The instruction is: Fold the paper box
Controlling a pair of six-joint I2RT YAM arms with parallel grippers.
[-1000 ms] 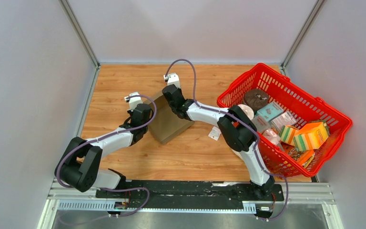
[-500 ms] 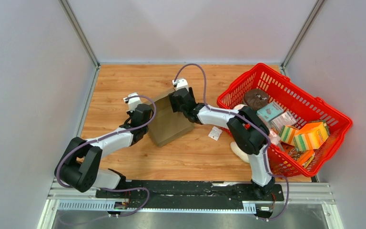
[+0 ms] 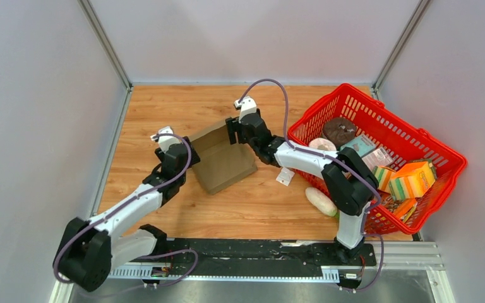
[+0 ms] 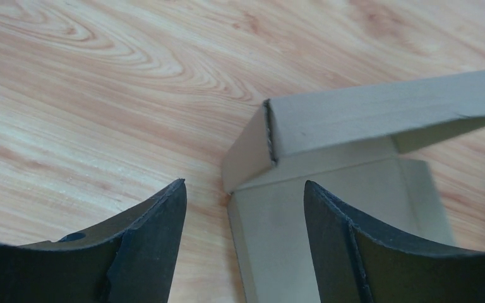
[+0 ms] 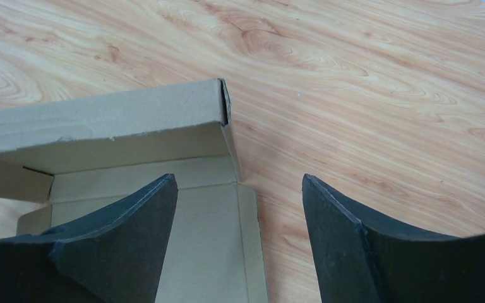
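The paper box (image 3: 223,159) lies on the wooden table as a brown cardboard sheet, with its far flap tilted up. My left gripper (image 3: 188,158) is open at the box's left edge. In the left wrist view the box's corner (image 4: 271,158) shows past the open gripper (image 4: 243,189), which holds nothing. My right gripper (image 3: 231,134) is open at the box's far right corner. In the right wrist view the raised flap (image 5: 101,120) stands ahead of the gripper (image 5: 239,183), and the sheet's right edge runs between the fingers without touching them.
A red plastic basket (image 3: 388,112) full of packaged goods stands at the right. A small white packet (image 3: 284,177) and a pale oblong item (image 3: 321,201) lie on the table between box and basket. Grey walls close in the table on three sides.
Both grippers have opened and let go of the box. The left arm rose a little, and so did the right arm. The box settled flatter, its far flap still raised.
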